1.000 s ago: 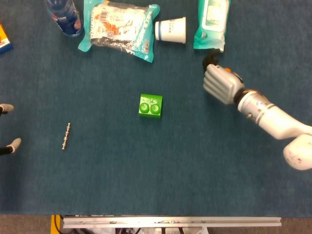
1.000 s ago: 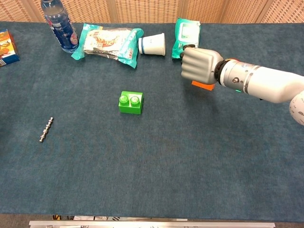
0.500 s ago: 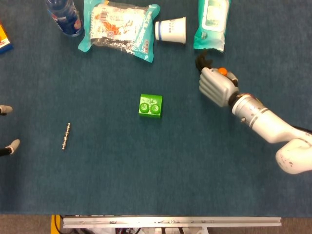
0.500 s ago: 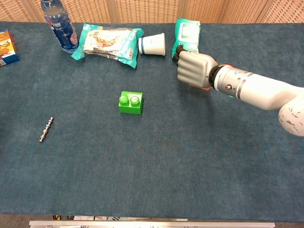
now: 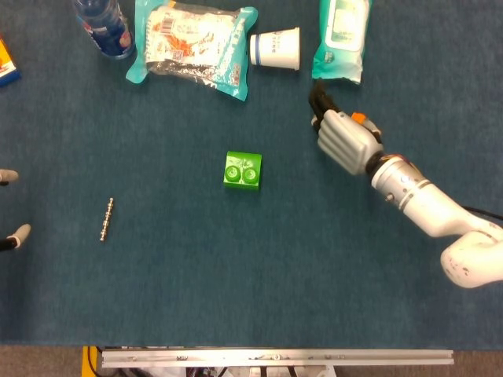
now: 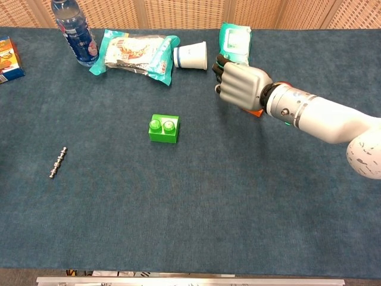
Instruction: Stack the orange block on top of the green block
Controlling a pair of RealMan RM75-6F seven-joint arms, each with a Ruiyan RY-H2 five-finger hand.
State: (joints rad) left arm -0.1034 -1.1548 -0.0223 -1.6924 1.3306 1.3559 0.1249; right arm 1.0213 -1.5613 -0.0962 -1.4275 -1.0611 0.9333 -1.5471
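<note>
Both views are evenly and brightly lit from above, with no hard shadows; only a faint soft shade sits under the right arm (image 6: pixel 321 116) and beside the green block (image 5: pixel 242 170). The blue cloth (image 5: pixel 236 275) reads flat and matte, without glare. The plastic snack bag (image 5: pixel 192 43) and the white forearm shell carry small bright highlights. Focus is sharp across the table in both pictures, with no motion blur. The head view crops things at its top edge.
</note>
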